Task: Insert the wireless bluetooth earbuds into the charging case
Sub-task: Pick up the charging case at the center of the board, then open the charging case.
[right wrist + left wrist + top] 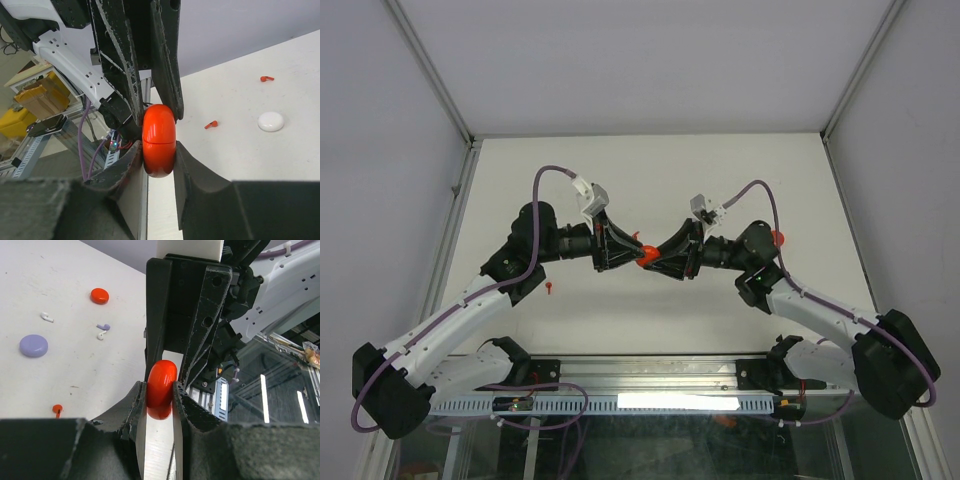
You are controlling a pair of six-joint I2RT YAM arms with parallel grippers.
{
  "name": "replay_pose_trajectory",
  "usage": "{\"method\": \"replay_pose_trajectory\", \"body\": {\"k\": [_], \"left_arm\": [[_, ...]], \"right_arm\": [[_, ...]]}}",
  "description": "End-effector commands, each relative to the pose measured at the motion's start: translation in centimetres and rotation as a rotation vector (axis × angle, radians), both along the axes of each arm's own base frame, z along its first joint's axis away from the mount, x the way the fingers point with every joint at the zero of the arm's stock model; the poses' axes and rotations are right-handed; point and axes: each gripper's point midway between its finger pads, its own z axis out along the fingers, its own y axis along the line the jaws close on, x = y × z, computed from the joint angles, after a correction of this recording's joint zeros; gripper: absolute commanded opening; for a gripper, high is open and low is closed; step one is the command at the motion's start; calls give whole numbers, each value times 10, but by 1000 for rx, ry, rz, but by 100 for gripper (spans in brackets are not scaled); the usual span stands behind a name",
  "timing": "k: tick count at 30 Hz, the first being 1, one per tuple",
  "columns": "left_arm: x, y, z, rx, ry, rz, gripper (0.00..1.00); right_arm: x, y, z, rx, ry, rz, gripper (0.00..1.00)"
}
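The red charging case [159,135] hangs in mid-air, edge-on, pinched between both grippers at once. The left gripper [160,400] is clamped narrow on its flat faces. The right gripper [159,162] meets it from the opposite side, drawn in close with both pads seemingly against it. A seam [159,141] runs round the rim, and I'd guess the lid parts there; it looks closed.

The case seems a hard, glossy shell, light but slick. Squeezing the flat faces looks the safer hold, since on the rounded rim it would likely squirt out. The earbuds [212,124] are the trickier bit: tiny, featherweight, smooth plastic. They are probably best nipped across the bulb, not the thin stem.

They all lie on the table [75,375], below and well clear of both grippers. Past the left fingers I count four:
- one white earbud [47,317]
- a purple earbud [104,327]
- a second white earbud [101,336] just beside the purple one
- one red earbud [57,409], the closest to that gripper

Beyond the right fingers lie a far red earbud [266,78] and a nearer red earbud [212,124], apart from each other. I cannot tell whether either is the red one already counted.

Three round pucks sit loose on the table: a red puck [99,295], a purple puck [33,345] and a white puck [270,121].
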Motion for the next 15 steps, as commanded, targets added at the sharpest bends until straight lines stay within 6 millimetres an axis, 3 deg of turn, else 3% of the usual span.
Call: {"method": "replay_pose_trajectory", "body": {"k": [1,7,11,13,15], "left_arm": [[-3,2,24,-29,-102,-29,0],[-6,2,23,-15,-113,-51,3],[-6,4,26,-15,-120,-43,24],[-5,5,27,-15,-124,-28,40],[-6,7,28,-16,-127,-21,48]], "right_arm": [[-5,2,23,39,-87,52,27],[-9,3,22,30,-103,94,10],[-8,3,21,34,-131,91,2],[-9,2,22,44,-145,89,2],[-6,1,25,59,-161,67,0]]}}
